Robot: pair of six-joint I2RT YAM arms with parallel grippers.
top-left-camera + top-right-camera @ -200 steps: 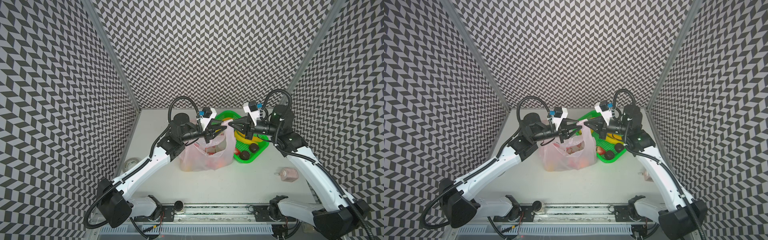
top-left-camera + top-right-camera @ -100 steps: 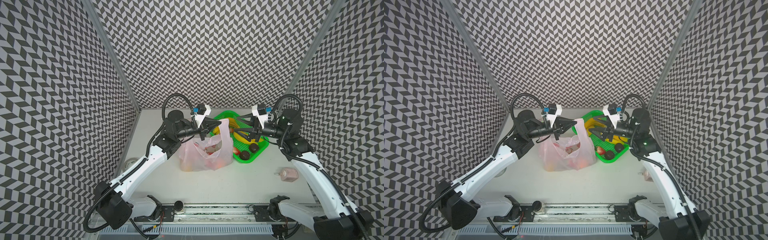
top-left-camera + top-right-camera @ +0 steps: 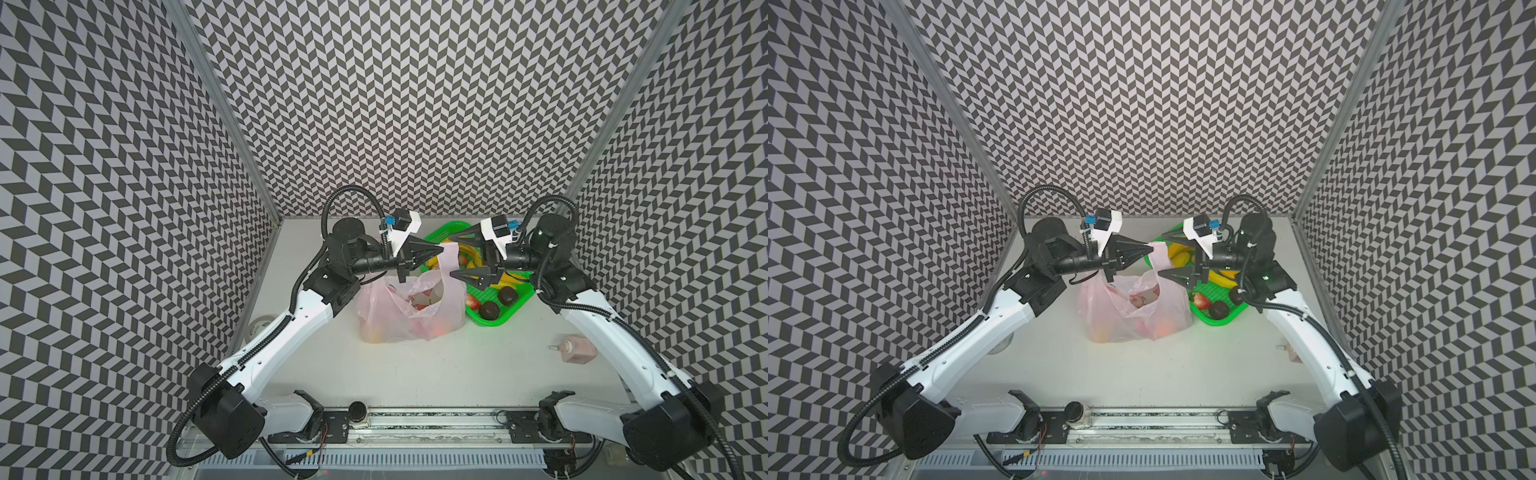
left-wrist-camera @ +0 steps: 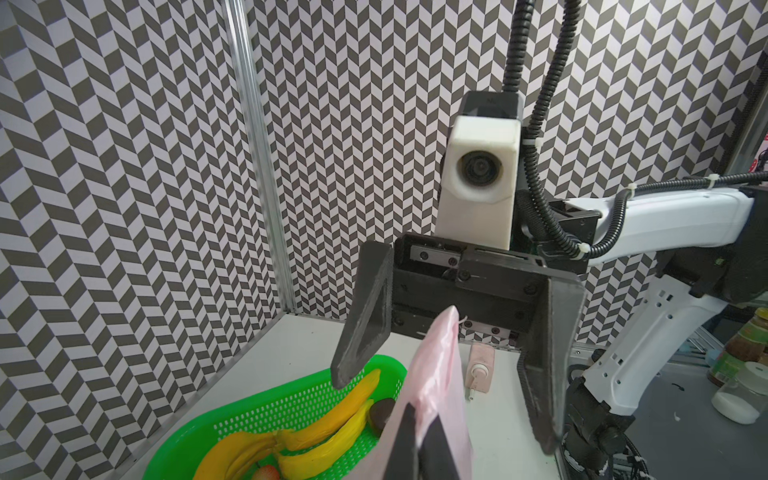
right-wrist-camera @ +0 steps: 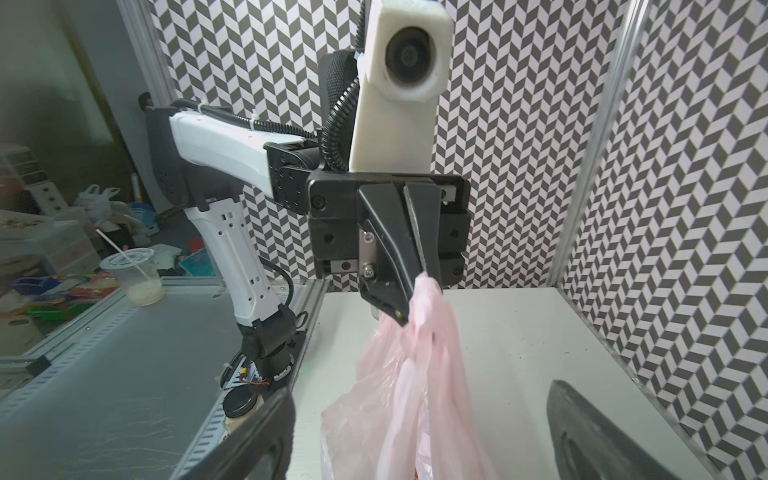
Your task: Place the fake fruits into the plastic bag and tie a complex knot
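Right wrist view, desk to robot: what is your left gripper [image 5: 415, 303] doing?

Robot: It is pinching the bag's [image 5: 415, 395] handle [image 5: 430, 328], fingers pressed together on the pink film, holding it up above the table [image 5: 519, 332].

Desk: And the right gripper [image 4: 444, 411]?

Robot: I am holding it spread wide, facing the left one. The handle is standing between its fingers [image 4: 365, 324]; whether either is touching the film, I cannot tell.

Desk: Where is the bag sitting?

Robot: In both top views it is resting on the table, mouth gaping, just beside the green basket [image 3: 488, 324]. Orange and red fruits [image 3: 440, 328] are showing through its side. Bananas [image 4: 332, 419] and two dark balls [image 3: 508, 294] are lying in the basket.
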